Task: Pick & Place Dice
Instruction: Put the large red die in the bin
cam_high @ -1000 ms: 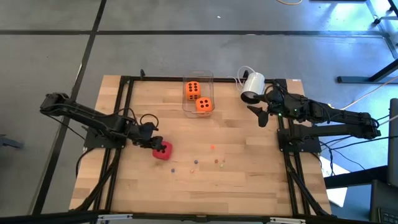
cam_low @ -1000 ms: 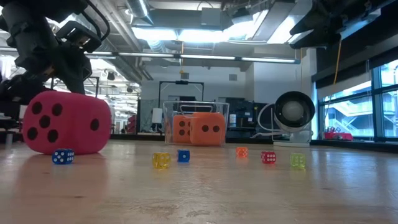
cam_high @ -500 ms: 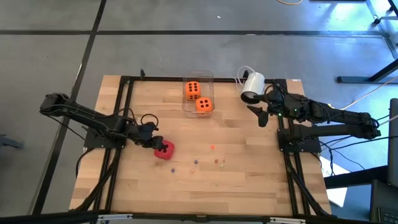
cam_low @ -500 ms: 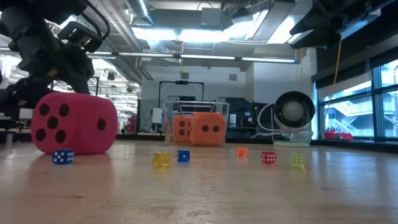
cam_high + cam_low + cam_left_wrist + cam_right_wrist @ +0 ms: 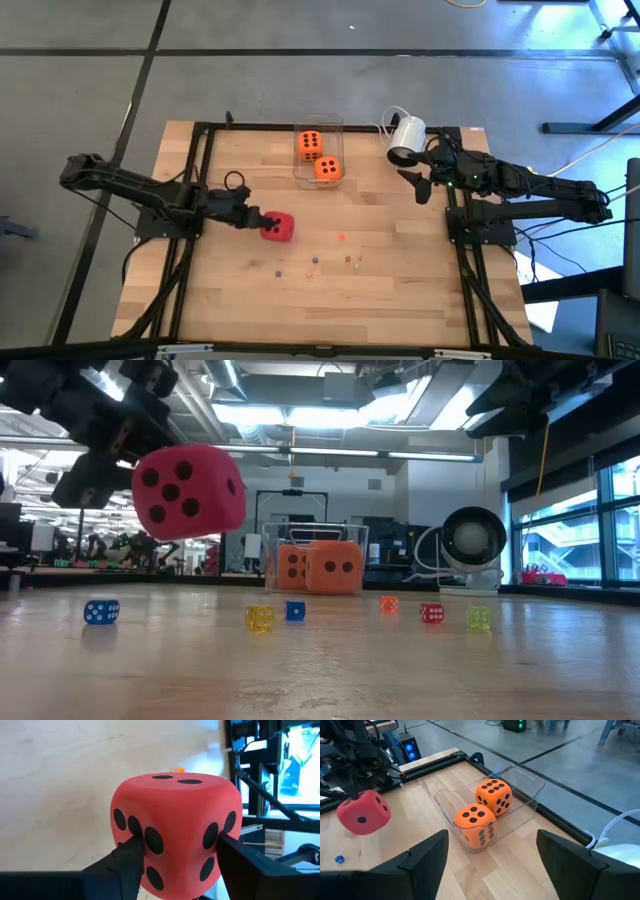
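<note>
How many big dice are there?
3. Two orange dice sit in the clear container; the red die is held up off the table in the left pincer.

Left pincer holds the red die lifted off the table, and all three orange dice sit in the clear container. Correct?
Not quite. Only two orange dice sit in the clear container, as the high view shows. The left pincer does hold the red die off the table.
</note>
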### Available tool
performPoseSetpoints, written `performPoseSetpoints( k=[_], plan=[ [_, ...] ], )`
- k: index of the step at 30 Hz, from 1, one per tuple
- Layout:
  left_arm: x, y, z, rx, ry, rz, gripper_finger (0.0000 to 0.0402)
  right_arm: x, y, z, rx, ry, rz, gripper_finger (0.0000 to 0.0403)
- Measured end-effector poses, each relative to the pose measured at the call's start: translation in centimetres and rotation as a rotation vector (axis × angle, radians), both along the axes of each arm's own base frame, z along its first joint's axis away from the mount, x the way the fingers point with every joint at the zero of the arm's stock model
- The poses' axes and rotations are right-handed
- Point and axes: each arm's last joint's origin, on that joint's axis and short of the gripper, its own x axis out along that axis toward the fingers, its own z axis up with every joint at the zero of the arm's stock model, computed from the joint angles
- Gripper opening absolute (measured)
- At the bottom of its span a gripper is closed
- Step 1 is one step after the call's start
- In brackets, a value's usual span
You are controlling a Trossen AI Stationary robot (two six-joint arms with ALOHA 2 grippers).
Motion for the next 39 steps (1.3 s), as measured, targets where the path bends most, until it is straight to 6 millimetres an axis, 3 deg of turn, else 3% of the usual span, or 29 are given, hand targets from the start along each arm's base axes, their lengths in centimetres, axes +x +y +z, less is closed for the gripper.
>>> performPoseSetpoints(
  k=[12, 17, 26, 32, 39],
  plan=[
    [0.7, 1.6, 2.2, 0.091, -0.228, 0.073, 0.0191, 0.0, 0.0, 0.0, 0.001, 0.0, 0.0, 0.0302],
    [0.9, 3.1, 3.8, 0.173, -0.377, 0.197, 0.0191, 0.0, 0.0, 0.0, 0.0, 0.0, 0.0, 0.0302],
    [1.2, 6.5, 4.8, 0.358, -0.355, 0.332, 0.0191, 0.0, 0.0, 0.0, -0.003, 0.001, 0.001, 0.0302],
    [3.6, 9.3, 7.8, 0.532, -0.266, 0.327, 0.0191, 0.0, 0.0, 0.0, -0.005, 0.001, -0.002, 0.0302],
    [7.2, 13.7, 8.7, 0.784, -0.06, 0.315, 0.0191, 0.0, 0.0, 0.0, -0.008, 0.002, -0.01, 0.0302]
  ],
)
